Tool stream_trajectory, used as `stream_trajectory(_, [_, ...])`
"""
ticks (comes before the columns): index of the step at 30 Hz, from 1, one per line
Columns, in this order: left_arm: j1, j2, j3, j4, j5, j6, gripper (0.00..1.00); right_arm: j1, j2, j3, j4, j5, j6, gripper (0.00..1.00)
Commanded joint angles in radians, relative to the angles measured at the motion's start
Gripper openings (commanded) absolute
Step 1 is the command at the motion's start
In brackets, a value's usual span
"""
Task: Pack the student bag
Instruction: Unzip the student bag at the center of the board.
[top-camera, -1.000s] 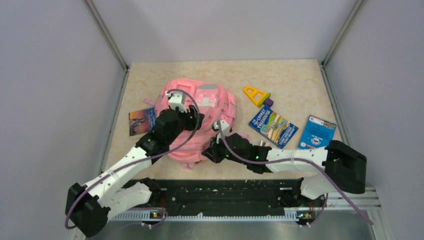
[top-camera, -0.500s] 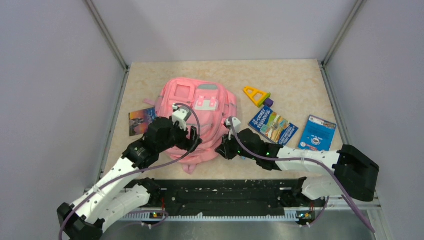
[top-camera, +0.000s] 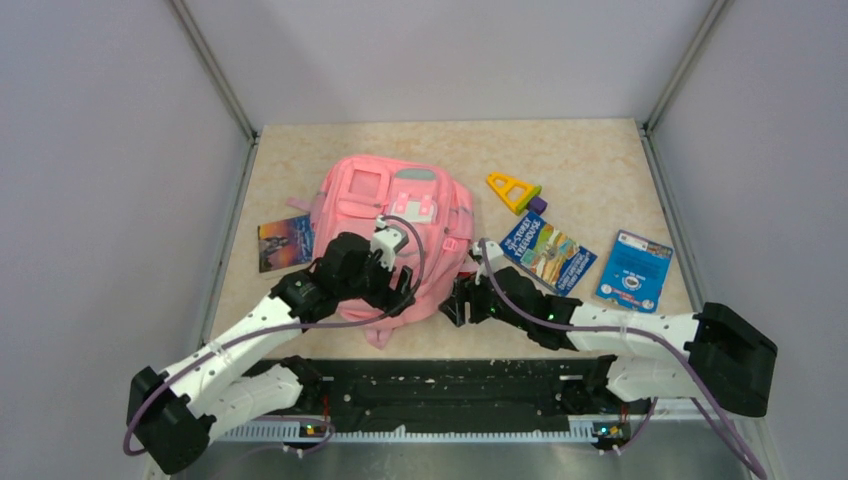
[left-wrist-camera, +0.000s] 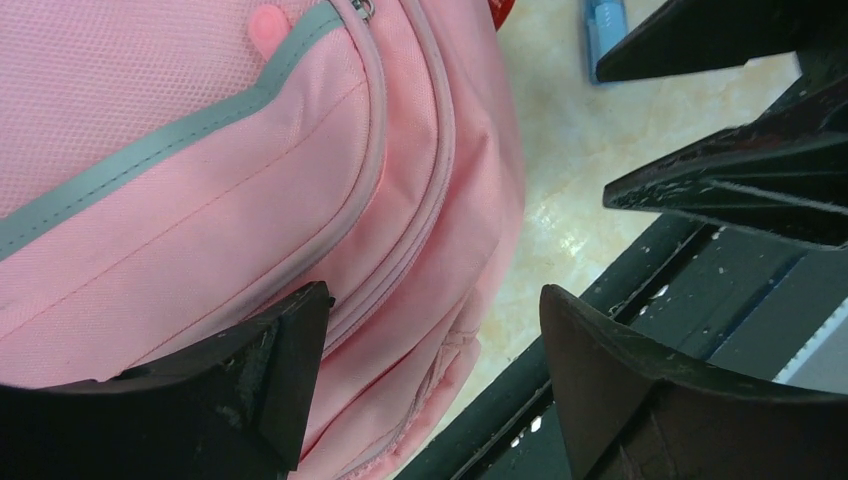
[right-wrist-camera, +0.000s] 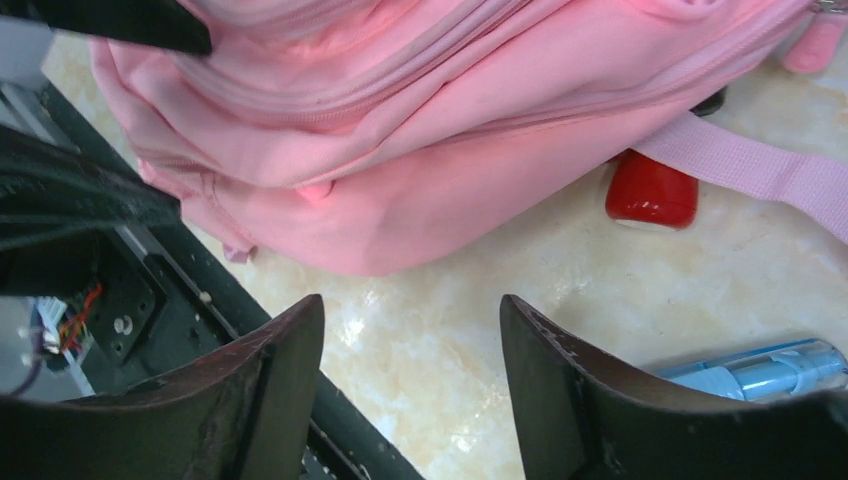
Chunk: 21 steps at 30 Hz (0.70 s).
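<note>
While the pink backpack (top-camera: 360, 200) lies at frame centre, the left gripper (left-wrist-camera: 432, 300) and right gripper (right-wrist-camera: 412, 310) stand released (fingers wide apart).

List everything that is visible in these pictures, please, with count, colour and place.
bag: one, pink with grey trim, left of the table's middle
triangle: one, yellow, right of the bag, far side
block: one, purple, beside the triangle
book: one, multicoloured, right of the bag
booklet: one, blue, right of the book
card: one, dark picture, left of the bag
red thing: one, red, at the bag's edge by a strap; kind unclear
tube: one, light blue, on the table near the right pincer
table: one, beige
left pincer: one, black, open, over the bag's near edge
right pincer: one, black, open, over bare table beside the bag
</note>
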Motion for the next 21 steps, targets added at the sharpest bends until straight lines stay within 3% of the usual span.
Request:
stream_trajectory(1, [-0.068,0.065,0.037,0.015,-0.105,0.01,0.81,-0.049,-0.04,-0.044,0.049,0.031,0.09,0.68])
stream_trajectory(5, [-0.143,0.121,0.074,-0.008,-0.327,0.007,0.82,-0.055,-0.066,-0.064,0.072,0.027,0.096,0.74])
stream_trajectory(10, [-0.203,0.16,0.09,-0.008,-0.459,0.024,0.82,-0.057,-0.097,-0.084,0.079,0.038,0.088,0.77])
stream_trajectory(12, [-0.231,0.18,0.099,-0.013,-0.516,0.035,0.78,-0.056,-0.099,-0.095,0.089,0.046,0.092,0.78])
stream_trajectory(14, [-0.251,0.199,0.11,-0.021,-0.55,0.042,0.7,-0.056,-0.091,-0.103,0.102,0.046,0.101,0.79])
stream_trajectory(21, [-0.263,0.214,0.163,-0.045,-0.563,0.011,0.21,-0.057,-0.038,-0.142,0.233,0.05,0.161,0.8])
